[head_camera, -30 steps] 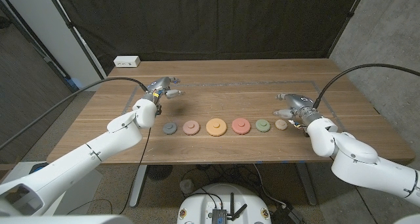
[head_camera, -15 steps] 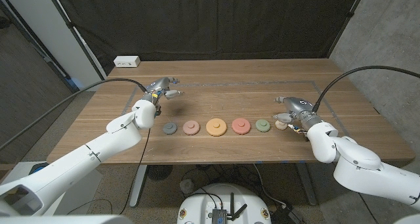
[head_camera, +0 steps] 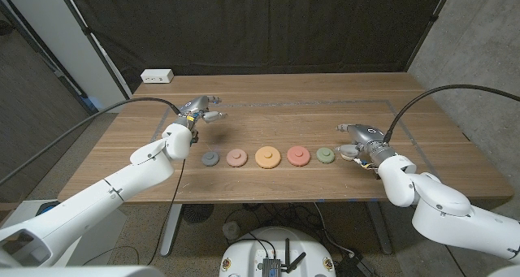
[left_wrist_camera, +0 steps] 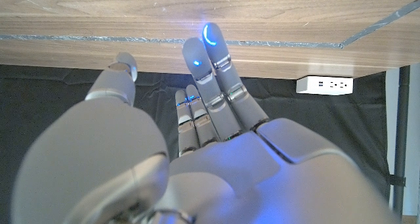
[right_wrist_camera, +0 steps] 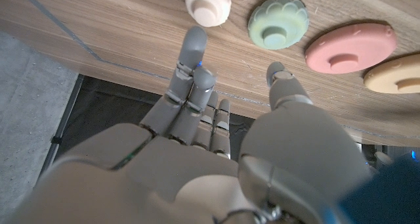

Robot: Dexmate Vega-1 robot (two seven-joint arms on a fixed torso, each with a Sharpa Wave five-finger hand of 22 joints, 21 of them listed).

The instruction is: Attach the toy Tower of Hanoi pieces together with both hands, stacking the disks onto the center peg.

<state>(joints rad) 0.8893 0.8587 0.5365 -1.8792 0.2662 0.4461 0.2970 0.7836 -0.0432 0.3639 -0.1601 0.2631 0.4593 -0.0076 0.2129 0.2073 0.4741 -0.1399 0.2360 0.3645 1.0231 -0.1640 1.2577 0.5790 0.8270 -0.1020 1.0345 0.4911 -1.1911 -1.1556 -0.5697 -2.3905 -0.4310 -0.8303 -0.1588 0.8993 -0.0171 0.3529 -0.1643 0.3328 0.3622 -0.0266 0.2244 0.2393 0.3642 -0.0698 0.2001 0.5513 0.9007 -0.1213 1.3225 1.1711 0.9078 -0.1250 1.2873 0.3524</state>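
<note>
Tabletop [head_camera: 268, 106]: wooden, dark curtain behind.
Disks [head_camera: 267, 156]: laid in a row for picking; cream piece [right_wrist_camera: 207, 4] lies beside right fingers [right_wrist_camera: 192, 50].
Right hand [head_camera: 361, 139]: fingers apart, nothing gripped.
Left hand [head_camera: 201, 110]: fingers apart, nothing gripped, waiting.

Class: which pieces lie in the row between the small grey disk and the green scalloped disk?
In the head view, three lie between the grey disk and green disk: pink disk, orange disk, red disk.

Lab: black curtain [head_camera: 260, 25], wooden table [head_camera: 276, 98]
</note>
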